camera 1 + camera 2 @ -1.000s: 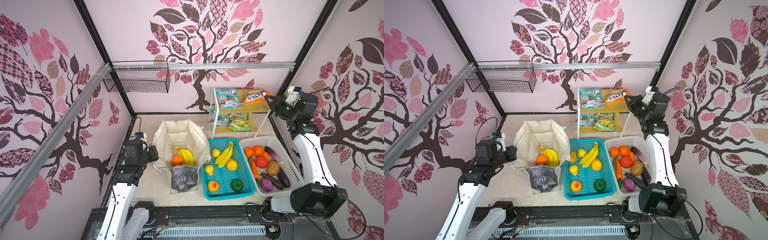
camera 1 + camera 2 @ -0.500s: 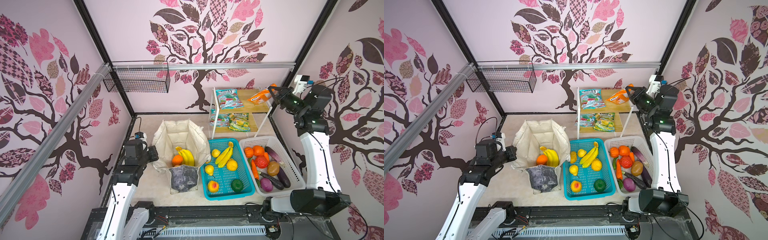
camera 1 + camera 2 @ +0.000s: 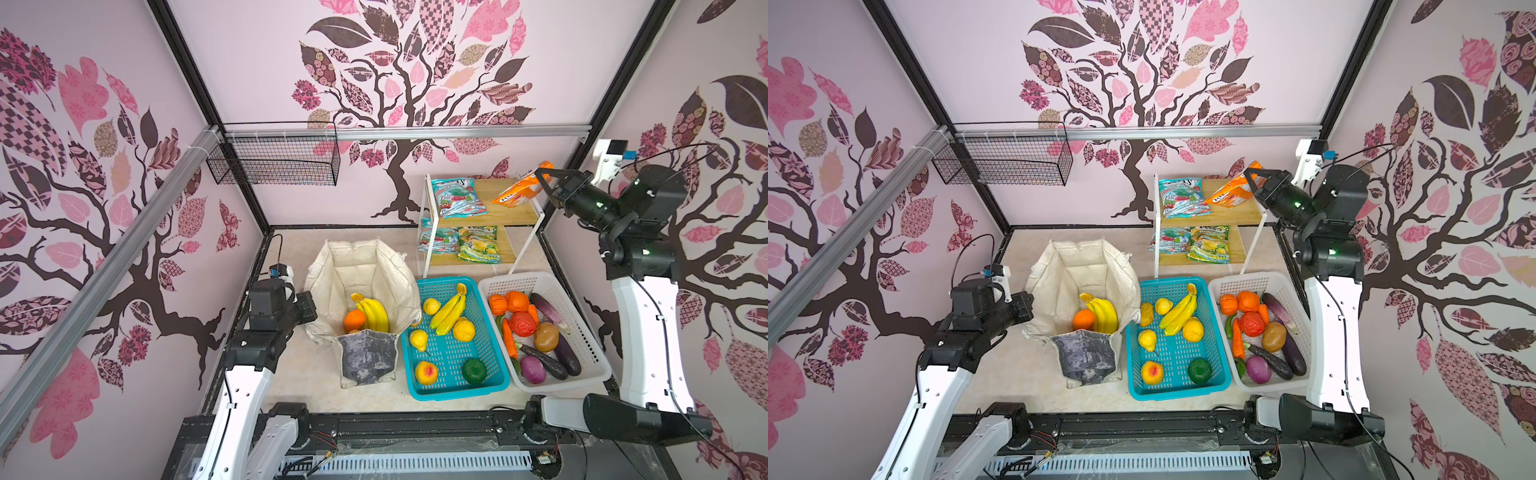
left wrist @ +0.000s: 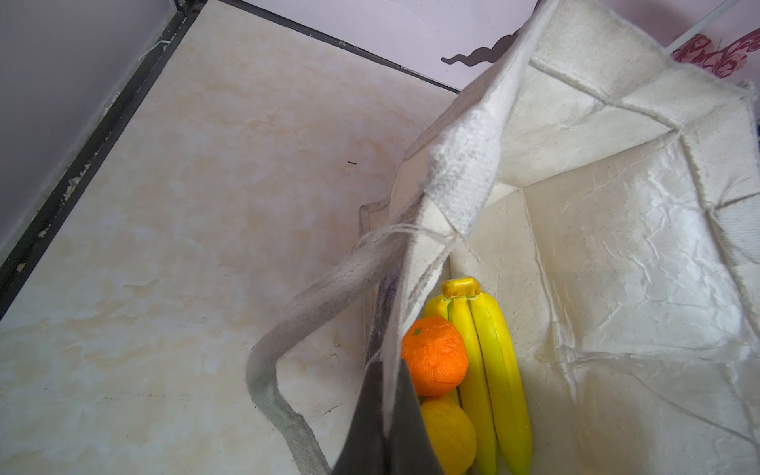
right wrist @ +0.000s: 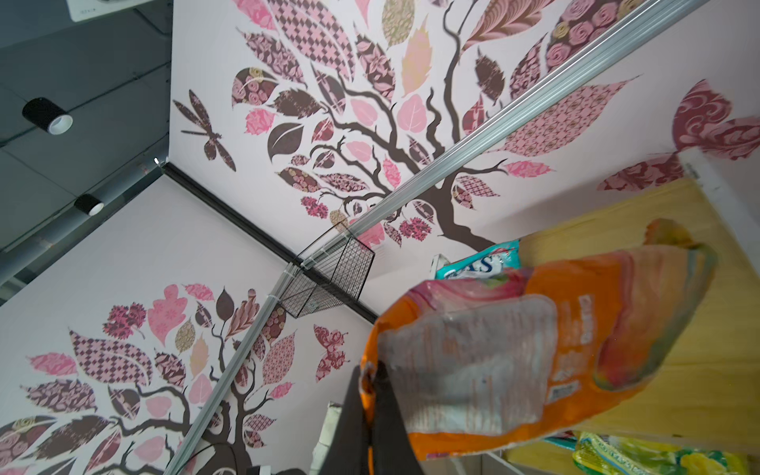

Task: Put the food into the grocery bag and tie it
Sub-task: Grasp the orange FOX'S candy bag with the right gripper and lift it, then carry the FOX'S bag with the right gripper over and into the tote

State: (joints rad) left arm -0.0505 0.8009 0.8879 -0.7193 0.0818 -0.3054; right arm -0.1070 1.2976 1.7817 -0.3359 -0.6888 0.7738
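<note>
The cream grocery bag stands open on the floor at left of centre. A banana bunch, an orange and a yellow fruit lie inside it. My left gripper is shut on the bag's left rim. High at the back right, my right gripper is shut on a corner of the orange FOX'S packet, which hangs tilted above the top shelf. A green-yellow packet lies on the lower shelf. A red vegetable sits in the white basket.
A teal basket of fruit and a white basket of vegetables stand right of the bag. The white two-tier rack with wooden shelves holds teal packets. A black wire basket hangs on the back rail.
My right gripper has lifted the orange packet off the top shelf and drawn it up and toward the front. The left arm and the bag have stayed still.
</note>
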